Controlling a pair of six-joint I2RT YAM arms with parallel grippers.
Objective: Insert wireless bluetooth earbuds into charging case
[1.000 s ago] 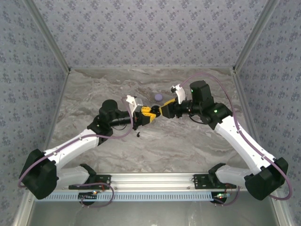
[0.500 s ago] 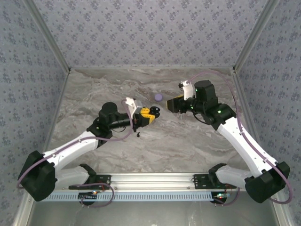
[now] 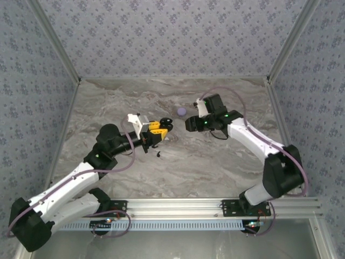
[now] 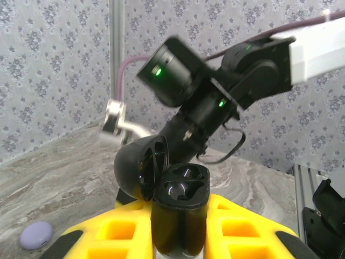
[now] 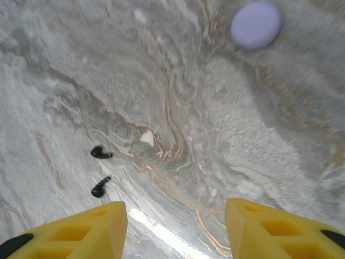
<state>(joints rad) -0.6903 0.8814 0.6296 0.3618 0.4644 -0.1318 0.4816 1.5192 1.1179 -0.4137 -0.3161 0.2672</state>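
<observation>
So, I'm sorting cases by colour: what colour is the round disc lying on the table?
Lilac; the disc shows best in the right wrist view.

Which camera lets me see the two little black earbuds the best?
The right wrist camera. Both earbuds lie a little apart on the marble table, close enough to make out their curved shapes. The top camera shows the earbuds too, but from that far up they are just tiny dark dots on the table.
</observation>
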